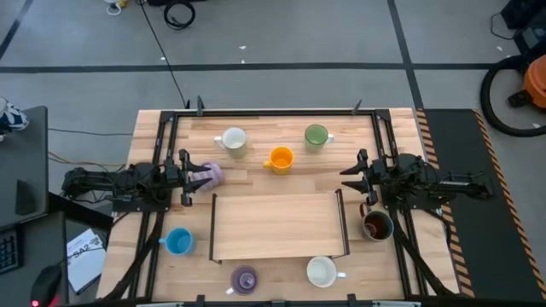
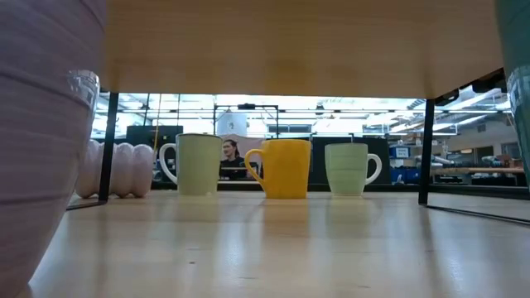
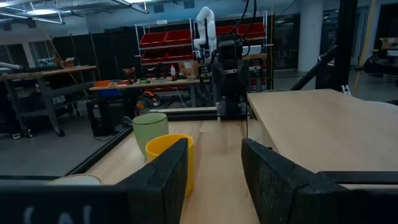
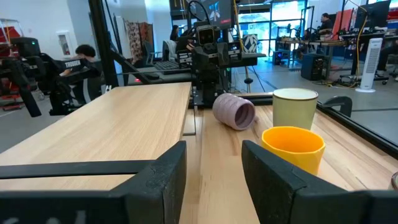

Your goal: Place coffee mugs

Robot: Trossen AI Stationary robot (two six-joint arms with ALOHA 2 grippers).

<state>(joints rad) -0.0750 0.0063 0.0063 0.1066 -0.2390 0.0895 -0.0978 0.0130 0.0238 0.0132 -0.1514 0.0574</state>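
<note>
Eight mugs stand around a low wooden shelf (image 1: 273,226). White (image 1: 232,141), orange (image 1: 280,159) and green (image 1: 316,136) mugs stand upright behind it. A lavender mug (image 1: 209,176) lies on its side just in front of my left gripper (image 1: 185,177), which is open; the left wrist view does not show this mug. My right gripper (image 1: 356,176) is open and empty, facing the orange mug (image 4: 292,146). Light blue (image 1: 178,241), lavender (image 1: 245,278), white (image 1: 322,271) and dark brown (image 1: 376,225) mugs stand at the sides and front.
The shelf's black wire legs (image 2: 429,149) stand at its corners, with open space beneath its top (image 2: 298,41). A black frame rail (image 1: 273,112) runs along the table's far edge. People sit in the room beyond the table (image 4: 84,56).
</note>
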